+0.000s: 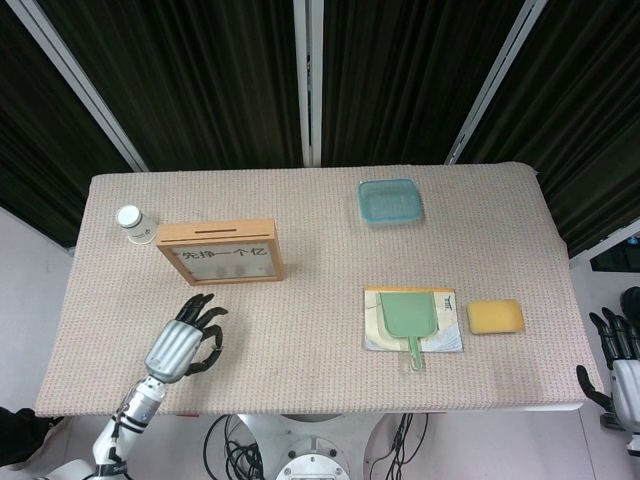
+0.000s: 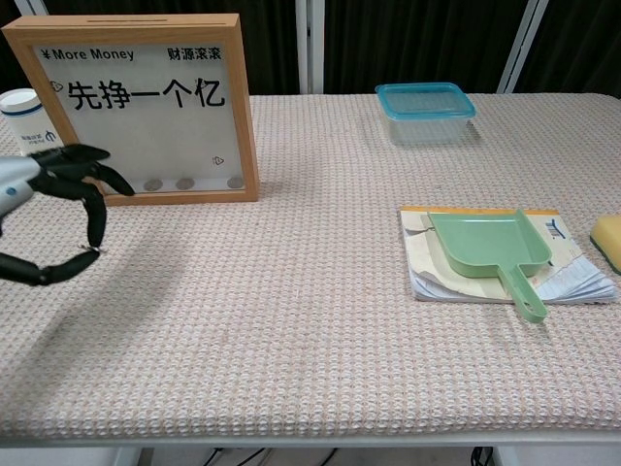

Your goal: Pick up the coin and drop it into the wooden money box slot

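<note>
Dark pleated curtains hang behind a tabletop [image 1: 320, 240] covered in a beige woven cloth.

Toward the back left stands the wooden money box [image 1: 220, 252], upright, with a slot along its top edge and a clear front pane printed "More Money" above Chinese characters. In the chest view three coins [image 2: 184, 183] show behind the pane at the bottom of the box. Just left of the box sits a small white cup [image 1: 130, 220].

Raised above the cloth in front of the box, near the left front part of the tabletop, is the left hand [image 1: 185, 340]. Its dark fingers [image 2: 82, 170] are curled downward. The thumb and one finger meet at their tips, and in the chest view a small pale thing, seemingly the coin [image 2: 94, 251], shows at that pinch; it is too small to be sure. The hand is apart from the box.

At the far right edge of the head view, beside the tabletop and higher than it, the right hand [image 1: 622, 350] hangs with its fingers spread, holding nothing.

Toward the back, right of centre, there is a clear container with a blue lid [image 1: 390, 200]. Nearer the front right, a green dustpan [image 1: 408, 318] lies on a booklet [image 1: 445, 335], handle toward the front edge. Just right of the booklet lies a yellow sponge [image 1: 495, 316].
</note>
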